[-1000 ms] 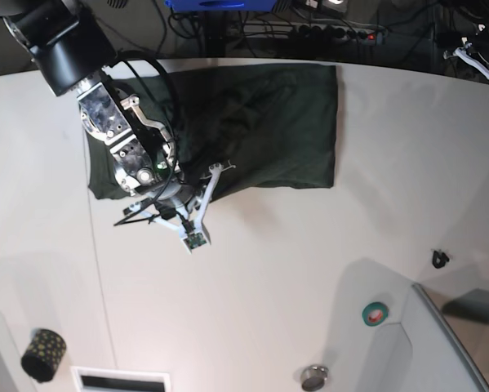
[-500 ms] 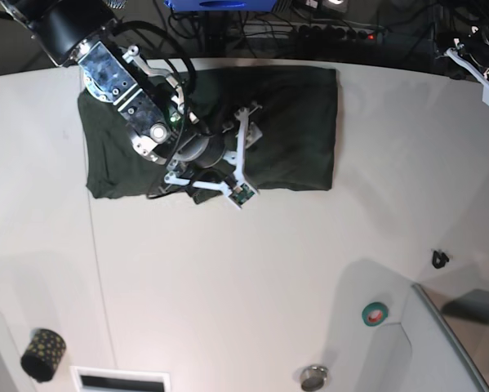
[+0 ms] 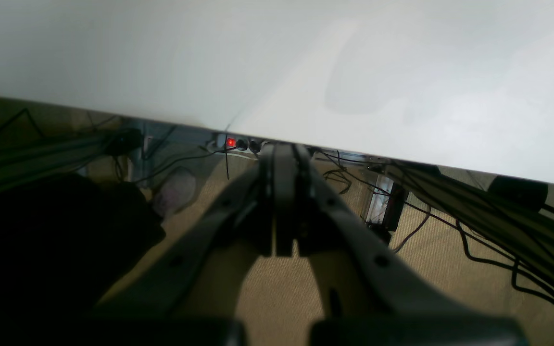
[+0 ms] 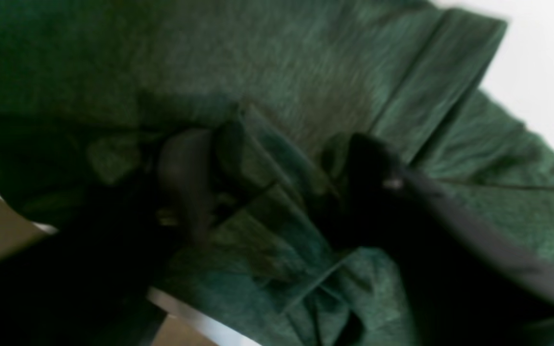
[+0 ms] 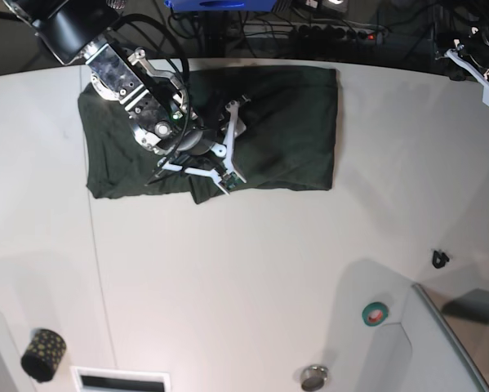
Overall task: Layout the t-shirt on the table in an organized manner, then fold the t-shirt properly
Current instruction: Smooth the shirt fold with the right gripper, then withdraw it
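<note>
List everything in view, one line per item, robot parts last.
t-shirt: one, dark green, partly folded at the table's far side.
table: one, white, fills the base view.
tape roll: one, teal, near right.
patterned roll: one, black with yellow dots, near left corner.
round metal piece: one, silver, near edge.
black clip: one, right side.
right end effector: jaws apart, fabric between them.
left end effector: shut, beyond the table edge.

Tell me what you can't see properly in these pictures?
- Shirt: base view, the right arm covers its middle, hiding the folds there.
- Right gripper: right wrist view, blurred and dark; whether it pinches the cloth is unclear.
- Left gripper: shut, off the table; base view's top right edge cuts off its arm.
</note>
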### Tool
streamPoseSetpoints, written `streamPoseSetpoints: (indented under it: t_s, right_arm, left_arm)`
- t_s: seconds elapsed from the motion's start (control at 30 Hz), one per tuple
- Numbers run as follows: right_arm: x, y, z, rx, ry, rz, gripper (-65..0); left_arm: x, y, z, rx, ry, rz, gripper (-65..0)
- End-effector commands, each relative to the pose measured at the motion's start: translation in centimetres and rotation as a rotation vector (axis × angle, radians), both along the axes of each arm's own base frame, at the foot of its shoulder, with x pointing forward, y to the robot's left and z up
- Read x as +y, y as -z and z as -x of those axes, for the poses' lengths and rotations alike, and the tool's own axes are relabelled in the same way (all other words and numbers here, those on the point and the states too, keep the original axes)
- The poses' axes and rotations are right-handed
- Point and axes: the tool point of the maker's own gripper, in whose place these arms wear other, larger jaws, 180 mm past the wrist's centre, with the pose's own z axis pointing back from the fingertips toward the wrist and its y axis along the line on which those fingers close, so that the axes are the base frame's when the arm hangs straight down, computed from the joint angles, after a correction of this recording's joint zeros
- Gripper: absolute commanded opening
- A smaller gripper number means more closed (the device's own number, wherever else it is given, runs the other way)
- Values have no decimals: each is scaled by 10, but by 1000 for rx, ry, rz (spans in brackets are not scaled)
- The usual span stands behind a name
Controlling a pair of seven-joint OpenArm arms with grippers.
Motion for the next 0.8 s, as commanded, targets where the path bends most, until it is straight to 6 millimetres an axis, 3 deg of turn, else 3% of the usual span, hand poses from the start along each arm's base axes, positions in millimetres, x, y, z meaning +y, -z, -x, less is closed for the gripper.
streamPoseSetpoints:
  t_s: [0.0, 0.07, 0.1, 0.23, 0.6, 0.77]
  right_arm:
    - [8, -13, -11, -39, -3, -33, -456]
    - [10, -13, -6, -34, -5, -40, -627]
    - [10, -15, -2, -34, -5, -46, -638]
    - [18, -25, 10, -41, -12, -87, -597]
    - [-13, -27, 26, -32, 60, -88, -599]
    - [-17, -22, 37, -9, 62, -79, -596]
  left_arm:
    - [9, -10, -6, -26, 8, -25, -650]
    - [9, -10, -6, -26, 7, -26, -650]
    - [9, -10, -6, -26, 7, -26, -650]
    - [9, -10, -5, -25, 6, -25, -650]
    - [8, -10, -6, -24, 11, -24, -650]
    - [8, -10, -6, -24, 11, -24, -650]
